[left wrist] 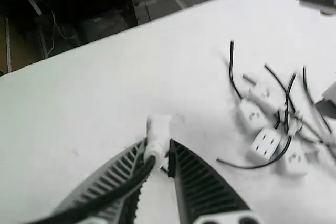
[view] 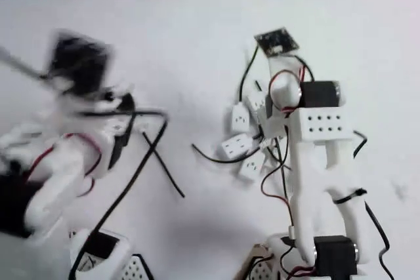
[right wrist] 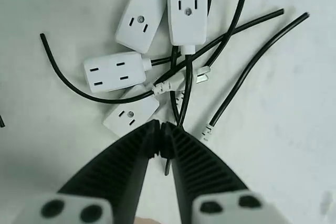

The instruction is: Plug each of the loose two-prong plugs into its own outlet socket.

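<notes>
Left gripper (left wrist: 157,153) up close, clenched on a white two-prong plug (left wrist: 157,129), held well left of the outlet sockets (left wrist: 265,142), poised for insertion, I'd judge. Right gripper (right wrist: 159,141), jaws pressed together and empty, hangs just above those sockets, where another loose plug (right wrist: 181,80) lies tangled, likely its pick.

Bright, even light washes the white surface (view: 197,31) almost shadowless. In the high view the left arm (view: 65,136) at nine o'clock is heavily blurred. The left wrist view is soft throughout, the room (left wrist: 63,9) at eleven o'clock dark.
</notes>
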Available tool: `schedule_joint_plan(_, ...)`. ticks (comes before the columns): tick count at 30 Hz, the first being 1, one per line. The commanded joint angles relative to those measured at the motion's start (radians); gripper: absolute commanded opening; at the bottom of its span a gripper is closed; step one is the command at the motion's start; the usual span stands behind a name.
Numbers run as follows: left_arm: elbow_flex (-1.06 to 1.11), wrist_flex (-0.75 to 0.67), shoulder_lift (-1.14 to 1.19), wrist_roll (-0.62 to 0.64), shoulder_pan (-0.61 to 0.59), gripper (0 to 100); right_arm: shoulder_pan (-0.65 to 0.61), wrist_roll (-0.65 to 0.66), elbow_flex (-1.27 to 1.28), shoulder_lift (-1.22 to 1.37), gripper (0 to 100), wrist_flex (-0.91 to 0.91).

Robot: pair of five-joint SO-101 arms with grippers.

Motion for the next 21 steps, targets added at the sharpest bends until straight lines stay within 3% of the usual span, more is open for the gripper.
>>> schedule_joint_plan(1,-0.035,0.009,0.050,-0.144,-0.024,2,0.010,0.000,0.158,-0.028,2.1,-0.162)
schedule_joint_plan(9,-0.035,-0.035,0.226,-0.388,-0.160,2,0.012,0.003,0.551,-0.027,1.9,-0.573)
schedule_joint_plan(15,-0.041,-0.035,0.435,-0.572,-0.228,2,0.013,0.000,0.595,-0.025,1.9,-0.593)
schedule_joint_plan(21,-0.038,-0.049,0.516,-0.710,-0.222,2,0.013,0.000,0.655,-0.025,1.9,-0.676)
